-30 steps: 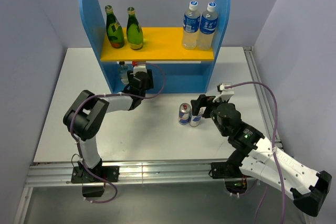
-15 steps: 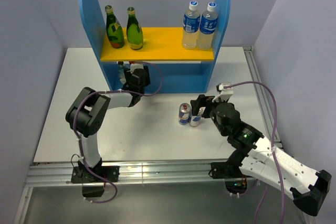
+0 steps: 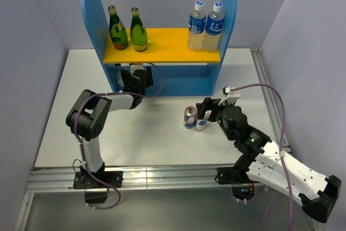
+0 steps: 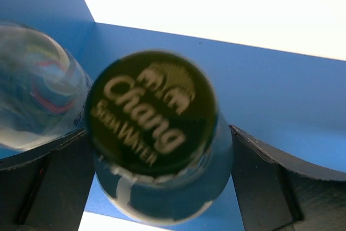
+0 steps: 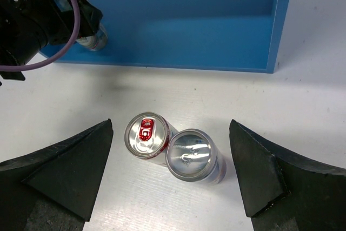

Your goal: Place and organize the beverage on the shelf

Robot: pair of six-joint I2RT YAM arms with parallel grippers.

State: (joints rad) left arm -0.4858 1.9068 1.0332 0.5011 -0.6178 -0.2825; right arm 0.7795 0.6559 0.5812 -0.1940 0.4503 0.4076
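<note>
Two short soda-water bottles stand in the lower level of the shelf (image 3: 92,14), at its left end. Over the last second the left arm has pushed further in under the yellow-orange board, and the left gripper (image 4: 159,182) now straddles the second bottle (image 4: 154,106), just beside the first bottle (image 4: 32,101). Its fingers (image 4: 259,182) are at that bottle's sides, but I cannot tell whether it is gripped or let go. The green bottles (image 3: 118,28) stand at the board's left end and the taller blue-label bottles (image 3: 197,25) at its right. The cans (image 5: 147,134), touching each other, wait on the table (image 3: 65,133) before the shelf's right half. The right gripper (image 5: 170,150) hangs over them, jaws wide, holding nothing. By my reckoning six of eight drinks are shelved, and the cans come next.
</note>
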